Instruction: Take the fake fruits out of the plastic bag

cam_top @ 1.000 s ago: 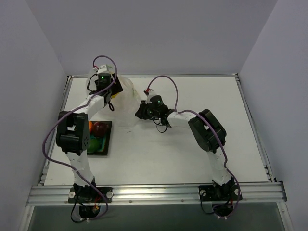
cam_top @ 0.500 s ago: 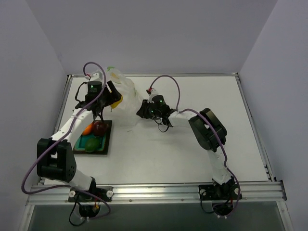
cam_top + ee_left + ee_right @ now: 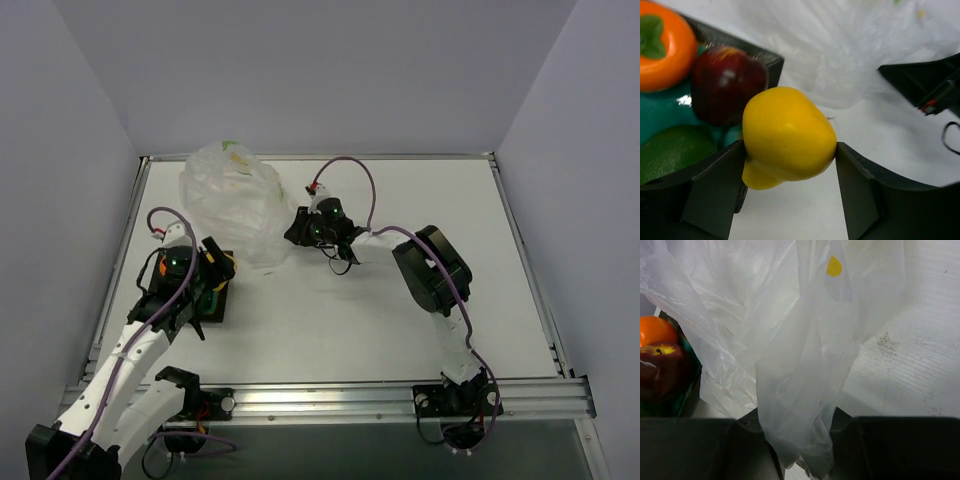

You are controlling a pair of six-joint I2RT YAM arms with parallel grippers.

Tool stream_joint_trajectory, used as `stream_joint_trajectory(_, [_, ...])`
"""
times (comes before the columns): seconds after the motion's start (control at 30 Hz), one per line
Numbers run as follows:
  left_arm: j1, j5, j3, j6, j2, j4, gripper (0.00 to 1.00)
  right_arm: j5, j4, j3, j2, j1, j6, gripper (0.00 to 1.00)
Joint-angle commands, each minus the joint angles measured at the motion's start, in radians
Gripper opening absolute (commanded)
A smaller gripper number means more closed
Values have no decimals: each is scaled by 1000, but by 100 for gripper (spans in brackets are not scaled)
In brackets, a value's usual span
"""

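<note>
— Gripping what, at the left gripper (image 3: 790,160)?

— Clenched on the glossy yellow pear-shaped plastic fruit (image 3: 787,130), one finger pressed to each flank.

— And at the right gripper (image 3: 797,445)?

— Pinched on a fold of the thin translucent whitish plastic bag (image 3: 740,315), bunched between the fingers and billowing up beyond the tips.

— Best way to finish the step?

— Probably: carry left of the fingers, over the green square tray with the dark rim (image 3: 767,59). Lower onto bare green between the dark red apple (image 3: 727,90) and the green fruit (image 3: 675,150), clear of the orange fruit (image 3: 662,47). Release low; glossy, so likely to roll.

— Underneath and around?

— Flat white tabletop (image 3: 400,300), faintly scuffed just beyond the right fingers. Plain pale walls (image 3: 300,70) on three sides, aluminium rail (image 3: 320,400) along the near edge.
</note>
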State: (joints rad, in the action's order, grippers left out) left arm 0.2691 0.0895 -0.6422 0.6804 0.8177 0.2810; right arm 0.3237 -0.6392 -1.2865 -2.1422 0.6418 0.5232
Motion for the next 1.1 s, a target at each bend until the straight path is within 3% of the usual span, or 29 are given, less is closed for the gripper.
stream_joint_trajectory(0.0, [4,55,39,48,-11,52,26,14,-24,-5,18,-4,-2,15])
stream_joint_trajectory(0.87, [4,228,85,65,9,202,25,14,-14,-14,4,4,-5,15])
stream_joint_trajectory(1.07, [4,253,84,59,63,169,32,14,-13,-16,2,6,-5,16])
